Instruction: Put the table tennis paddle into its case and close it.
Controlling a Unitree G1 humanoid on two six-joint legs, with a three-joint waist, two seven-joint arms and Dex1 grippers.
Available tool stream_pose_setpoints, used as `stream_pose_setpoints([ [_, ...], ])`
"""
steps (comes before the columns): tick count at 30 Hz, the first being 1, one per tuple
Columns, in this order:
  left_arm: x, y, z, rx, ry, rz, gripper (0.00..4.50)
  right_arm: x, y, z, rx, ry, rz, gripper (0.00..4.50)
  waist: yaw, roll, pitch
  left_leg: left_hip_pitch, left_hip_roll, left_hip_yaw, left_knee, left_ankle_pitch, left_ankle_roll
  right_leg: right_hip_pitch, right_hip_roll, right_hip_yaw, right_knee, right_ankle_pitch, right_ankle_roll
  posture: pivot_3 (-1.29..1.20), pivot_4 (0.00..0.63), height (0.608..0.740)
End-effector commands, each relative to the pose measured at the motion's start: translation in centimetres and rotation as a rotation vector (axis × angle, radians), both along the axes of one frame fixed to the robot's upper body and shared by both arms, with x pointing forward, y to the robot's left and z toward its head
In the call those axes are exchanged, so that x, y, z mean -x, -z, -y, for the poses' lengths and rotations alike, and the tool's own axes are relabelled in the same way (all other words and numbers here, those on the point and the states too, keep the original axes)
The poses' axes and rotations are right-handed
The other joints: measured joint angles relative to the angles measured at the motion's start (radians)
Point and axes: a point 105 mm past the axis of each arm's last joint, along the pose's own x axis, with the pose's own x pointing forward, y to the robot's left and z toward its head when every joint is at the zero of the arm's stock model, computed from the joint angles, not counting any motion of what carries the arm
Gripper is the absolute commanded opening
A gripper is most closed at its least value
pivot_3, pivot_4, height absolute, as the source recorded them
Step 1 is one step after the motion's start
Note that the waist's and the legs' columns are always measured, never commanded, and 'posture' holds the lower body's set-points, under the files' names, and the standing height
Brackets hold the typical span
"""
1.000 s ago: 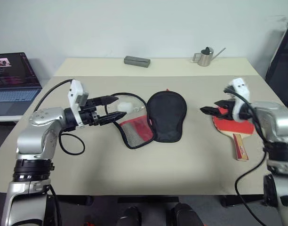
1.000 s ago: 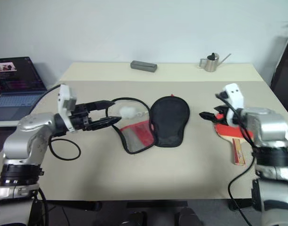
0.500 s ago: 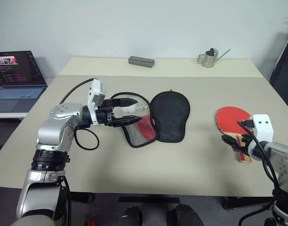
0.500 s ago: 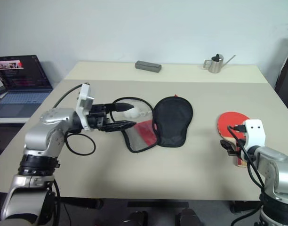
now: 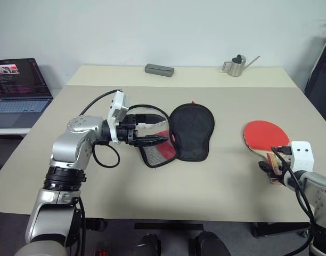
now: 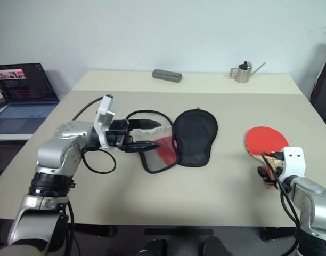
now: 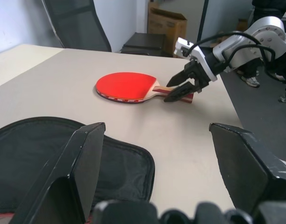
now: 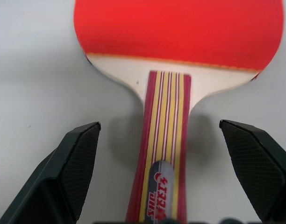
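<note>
The table tennis paddle [image 5: 265, 136] lay flat on the desk [image 5: 216, 176], a stiff, light thing best taken by its narrow handle. The right hand [image 8: 168, 177] straddled that handle, open; the left hand [image 5: 152, 128], open, hovered apparently over the limp case [image 5: 188, 130].

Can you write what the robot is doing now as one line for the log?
left tool: open, at the case | right tool: open, straddling the paddle handle | paddle: flat on table, not gripped | case: open

The letters "DHS" are read in red on a grey oval badge printed on the striped handle of the table tennis paddle [image 8: 164, 154], seen sideways, with a small red emblem at the badge's twelve o'clock.
</note>
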Motion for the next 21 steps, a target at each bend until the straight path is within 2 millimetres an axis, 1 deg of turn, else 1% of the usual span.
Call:
stream_pose_setpoints([
  [1,0.2,-0.8,-0.2,0.001,-0.004,0.047,3.9,-0.5,0.0,-0.2,0.013,-0.005,0.025,4.47,0.0,0.0,0.0,0.0,0.0,0.0,0.0,0.0,0.0,0.0,0.0,0.0,0.0,0.0,0.0,0.0,0.15,0.74],
  [5,0.1,-0.7,-0.3,0.0,-0.021,0.049,3.9,-0.9,1.3,-0.3,0.028,0.0,-0.002,4.47,-0.004,-0.002,-0.001,0.002,0.0,0.001,0.0,0.0,0.0,0.002,0.0,0.0,0.0,0.0,0.0,0.0,0.15,0.74],
  [6,0.2,-0.7,-0.3,-0.002,-0.025,0.048,3.9,-1.0,1.6,-0.3,0.031,0.004,-0.009,4.31,-0.005,-0.002,-0.001,0.004,0.0,0.001,0.0,0.0,0.0,0.004,0.0,0.0,0.0,0.0,0.0,0.0,0.15,0.74],
  [8,0.2,-0.6,-0.5,-0.006,-0.035,0.047,3.9,-1.1,2.0,-0.1,0.035,0.013,-0.021,3.9,-0.006,-0.003,-0.002,0.006,0.0,0.002,0.0,0.0,0.0,0.005,0.001,0.001,-0.001,-0.002,0.004,0.0,0.15,0.74],
  [11,0.1,-0.5,-0.9,-0.015,-0.061,0.053,3.9,-1.0,2.5,0.1,0.035,0.031,-0.033,2.95,-0.004,-0.004,-0.002,0.007,0.001,0.001,0.0,0.001,-0.001,0.007,0.001,0.0,0.0,-0.003,0.004,0.0,0.15,0.74],
  [15,-0.5,-0.8,-2.2,-0.024,-0.126,0.072,3.9,-1.2,2.7,-0.4,-0.035,0.057,-0.032,1.67,0.0,-0.008,-0.005,0.009,0.002,0.0,0.001,0.002,-0.002,0.01,0.001,0.0,-0.001,-0.002,0.005,0.0,0.15,0.74],
  [17,-0.7,-0.8,-2.8,-0.029,-0.154,0.077,3.9,-1.4,2.5,-0.5,-0.041,0.066,-0.026,1.19,0.0,-0.009,-0.006,0.009,0.002,0.0,0.001,0.002,-0.002,0.01,0.001,0.0,-0.001,-0.002,0.005,0.0,0.15,0.74],
  [18,-0.7,-0.8,-3.0,-0.03,-0.164,0.078,3.9,-1.5,2.5,-0.5,-0.041,0.071,-0.022,1.09,0.0,-0.009,-0.006,0.009,0.002,0.0,0.001,0.002,-0.002,0.01,0.001,0.0,-0.001,-0.002,0.005,0.0,0.15,0.74],
  [21,-0.8,-0.8,-3.6,-0.034,-0.19,0.08,3.9,-1.8,2.3,-0.5,-0.046,0.086,-0.011,1.09,0.0,-0.01,-0.006,0.009,0.002,0.0,0.001,0.002,-0.002,0.01,0.001,0.0,-0.001,-0.002,0.005,0.0,0.15,0.74],
])
